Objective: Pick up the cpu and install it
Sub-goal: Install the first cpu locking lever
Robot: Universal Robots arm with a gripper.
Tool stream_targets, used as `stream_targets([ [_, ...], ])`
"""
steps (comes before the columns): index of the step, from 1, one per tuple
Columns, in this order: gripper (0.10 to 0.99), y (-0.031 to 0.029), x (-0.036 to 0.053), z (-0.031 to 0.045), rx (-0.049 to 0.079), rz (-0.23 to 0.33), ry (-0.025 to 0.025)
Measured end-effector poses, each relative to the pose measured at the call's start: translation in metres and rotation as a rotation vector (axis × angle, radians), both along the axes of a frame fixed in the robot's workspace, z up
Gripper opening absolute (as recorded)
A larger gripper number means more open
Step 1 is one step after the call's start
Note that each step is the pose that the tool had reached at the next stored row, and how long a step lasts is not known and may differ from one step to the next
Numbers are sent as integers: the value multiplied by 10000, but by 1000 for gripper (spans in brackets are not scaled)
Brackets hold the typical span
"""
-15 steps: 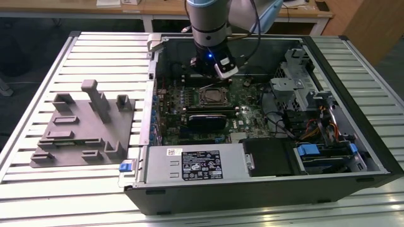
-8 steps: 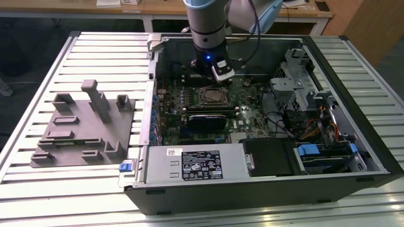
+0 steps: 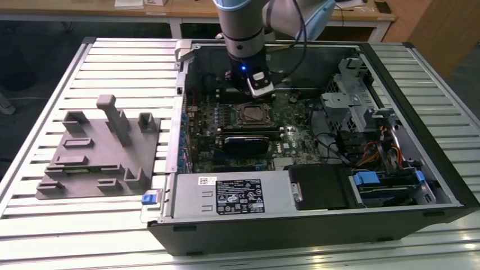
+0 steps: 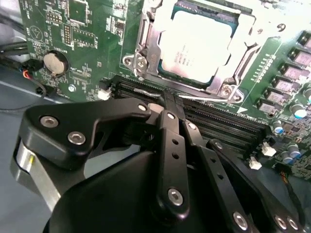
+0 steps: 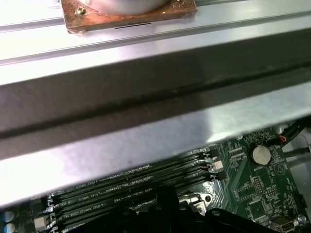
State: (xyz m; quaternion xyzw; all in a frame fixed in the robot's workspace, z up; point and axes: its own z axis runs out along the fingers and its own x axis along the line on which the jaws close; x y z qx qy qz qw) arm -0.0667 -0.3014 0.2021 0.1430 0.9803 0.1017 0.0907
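We see the cpu (image 4: 201,46) lying flat in its socket (image 4: 146,58) on the board (image 4: 87,29), near the middle of the open case (image 3: 420,185). Our hand (image 3: 259,90) hangs just above the board, on the far side of the socket in the exterior view. In the second wrist view its fingers (image 4: 170,116) look drawn together with nothing between them, tips over the memory slots (image 4: 223,126) just beside the socket.

The risks, as we judge them: the fingertips are close to the memory slots and the small parts around them, so a drop or sideways drift could scrape them. If the chip is not fully seated, pressure on it could bend contacts beneath; we cannot tell its seating from here. The socket frame appears to lie around the chip, but whether it is latched is unclear.

The case lies on its side on a bench (image 3: 45,112) of ribbed metal slats. Toward the bench's edge at the exterior view's left sits a gray fixture tray (image 3: 90,152). Beyond the bench's far edge stands a wooden table (image 3: 188,11), with a wooden panel (image 3: 442,28) at the exterior view's right.
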Motion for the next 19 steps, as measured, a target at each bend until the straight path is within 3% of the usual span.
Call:
stream_targets([
  [19,106,25,-6,-102,-25,-970,-5],
])
